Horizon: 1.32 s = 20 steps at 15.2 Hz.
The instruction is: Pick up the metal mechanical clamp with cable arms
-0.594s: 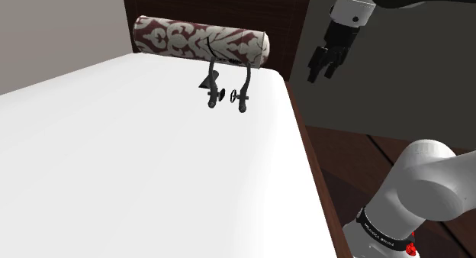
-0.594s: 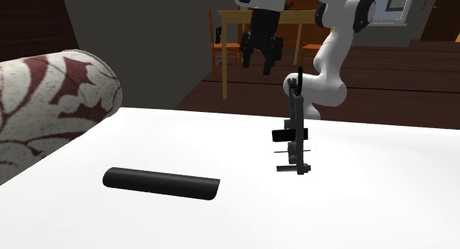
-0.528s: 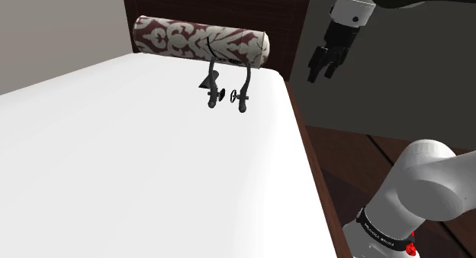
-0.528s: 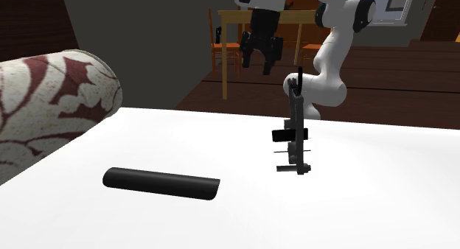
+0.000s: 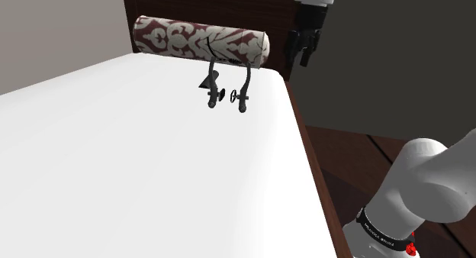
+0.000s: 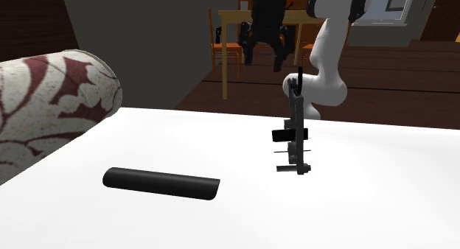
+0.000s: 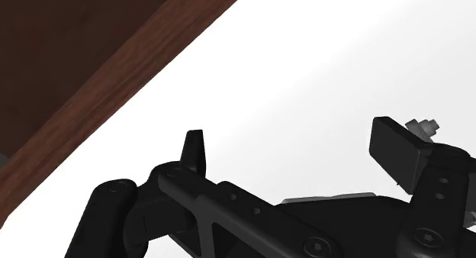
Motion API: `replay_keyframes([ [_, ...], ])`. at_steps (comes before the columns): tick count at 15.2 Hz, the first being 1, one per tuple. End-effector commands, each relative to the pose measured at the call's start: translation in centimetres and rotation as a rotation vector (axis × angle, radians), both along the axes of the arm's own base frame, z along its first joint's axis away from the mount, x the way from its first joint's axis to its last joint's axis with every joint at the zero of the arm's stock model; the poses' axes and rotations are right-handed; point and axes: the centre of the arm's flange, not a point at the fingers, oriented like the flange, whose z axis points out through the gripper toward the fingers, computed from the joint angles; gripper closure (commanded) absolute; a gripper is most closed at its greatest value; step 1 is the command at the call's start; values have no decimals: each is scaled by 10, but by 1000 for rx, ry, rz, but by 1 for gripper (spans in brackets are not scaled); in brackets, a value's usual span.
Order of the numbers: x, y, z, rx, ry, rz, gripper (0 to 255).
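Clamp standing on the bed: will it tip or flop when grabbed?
Likely tips easily: the clamp stands tall and narrow on a small foot, on the white bed, which is probably soft. Its thin curved arms may flex or swing, so a grasp there could slip. The dark body looks rigid.
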Motion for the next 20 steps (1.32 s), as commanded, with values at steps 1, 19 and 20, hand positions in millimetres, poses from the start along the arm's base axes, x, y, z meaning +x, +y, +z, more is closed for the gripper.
replay_keyframes([
  [1, 19, 20, 7, 7, 36, 43, 0],
  [19, 110, 128, -4, 38, 205, 253, 0],
  [20, 110, 128, -4, 38, 205, 253, 0],
])
